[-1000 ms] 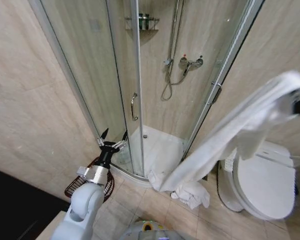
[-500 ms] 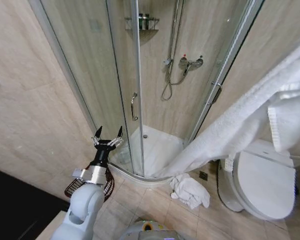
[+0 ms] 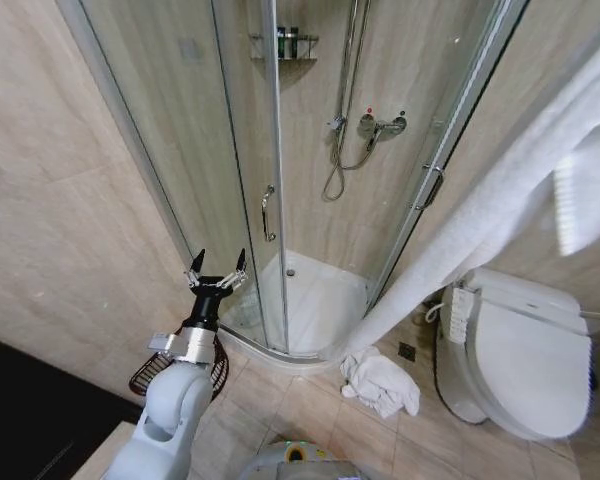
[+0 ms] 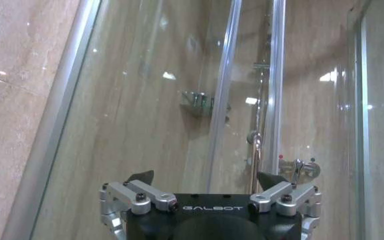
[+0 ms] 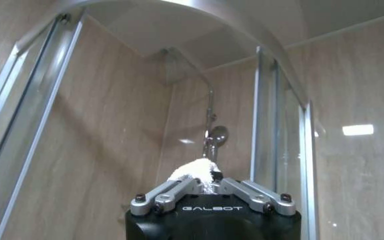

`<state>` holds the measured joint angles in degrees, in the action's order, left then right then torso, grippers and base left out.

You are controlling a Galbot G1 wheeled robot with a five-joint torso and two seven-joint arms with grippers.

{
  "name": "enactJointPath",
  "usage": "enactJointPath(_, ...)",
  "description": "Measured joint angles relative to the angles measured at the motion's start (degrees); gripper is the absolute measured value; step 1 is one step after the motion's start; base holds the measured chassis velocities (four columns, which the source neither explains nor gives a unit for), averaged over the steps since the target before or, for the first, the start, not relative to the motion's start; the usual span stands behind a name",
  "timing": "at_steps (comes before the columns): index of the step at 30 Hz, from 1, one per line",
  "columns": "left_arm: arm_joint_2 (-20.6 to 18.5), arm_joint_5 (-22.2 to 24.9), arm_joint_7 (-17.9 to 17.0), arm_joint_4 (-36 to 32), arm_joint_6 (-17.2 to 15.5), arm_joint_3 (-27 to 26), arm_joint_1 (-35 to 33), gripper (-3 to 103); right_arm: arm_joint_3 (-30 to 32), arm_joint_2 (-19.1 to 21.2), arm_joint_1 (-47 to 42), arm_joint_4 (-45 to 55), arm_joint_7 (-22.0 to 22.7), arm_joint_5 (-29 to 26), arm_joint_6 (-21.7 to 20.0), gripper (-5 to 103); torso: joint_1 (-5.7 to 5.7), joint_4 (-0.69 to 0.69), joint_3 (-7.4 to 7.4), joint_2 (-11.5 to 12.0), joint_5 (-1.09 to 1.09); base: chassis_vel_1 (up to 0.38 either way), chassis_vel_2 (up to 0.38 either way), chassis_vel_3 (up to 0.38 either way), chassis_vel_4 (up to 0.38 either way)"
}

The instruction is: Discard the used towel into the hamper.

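Note:
The white towel (image 3: 500, 200) stretches as a long band from the upper right of the head view down to a crumpled heap (image 3: 380, 383) on the floor tiles. In the right wrist view my right gripper (image 5: 205, 181) is raised high and shut on a tuft of the towel (image 5: 193, 170). The hamper (image 3: 142, 378), a dark reddish-brown ribbed basket, stands on the floor at the lower left, partly hidden behind my left arm. My left gripper (image 3: 218, 274) points upward above the hamper, open and holding nothing, close to the shower glass. Its spread fingers also show in the left wrist view (image 4: 205, 178).
A curved glass shower enclosure (image 3: 270, 180) with a door handle (image 3: 266, 212) stands straight ahead. A white toilet (image 3: 525, 360) sits at the right. Tiled wall (image 3: 60, 200) runs along the left, and open floor tiles (image 3: 290, 405) lie between hamper and towel heap.
The towel has been pulled higher and further right, its band drawn taut. Its lower end still lies on the floor. My left gripper rose a little and then held.

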<state>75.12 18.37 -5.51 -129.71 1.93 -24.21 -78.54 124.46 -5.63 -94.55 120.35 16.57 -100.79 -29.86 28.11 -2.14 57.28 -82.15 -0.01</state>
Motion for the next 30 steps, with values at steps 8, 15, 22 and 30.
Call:
enactJointPath(8, -0.3, 0.4, 0.3, 0.3, 0.1, -1.0, 0.2, 100, -0.1, 1.9, 0.4, -0.6, 0.0, 0.1, -0.7, 2, 0.68, 0.0, 0.64, -1.3, 0.02, 0.0, 0.0, 0.0, 0.0)
enactJointPath(15, -0.2, 0.5, 0.4, 0.4, 0.2, -1.0, 0.1, 100, 1.0, 3.1, 0.7, -0.9, 0.2, -1.1, -1.2, 2, 1.56, 0.0, 1.59, -3.2, 0.01, 0.0, 0.0, 0.0, 0.0)
enactJointPath(22, -0.2, 0.5, 0.5, -0.1, 0.1, -1.3, -0.5, 100, 2.9, 2.5, 0.7, 0.7, 1.6, -5.1, -2.4, 2, 2.57, 0.0, 2.73, -5.3, 0.0, 0.0, 0.0, 0.0, 0.0)
enactJointPath(30, -0.4, 0.5, 0.5, -1.0, 0.0, -2.1, -1.3, 100, 4.8, -1.3, 0.2, 4.6, 1.7, -8.3, -3.0, 2, 3.92, 0.01, 4.23, -8.2, 0.02, 0.0, 0.0, 0.0, 0.0)
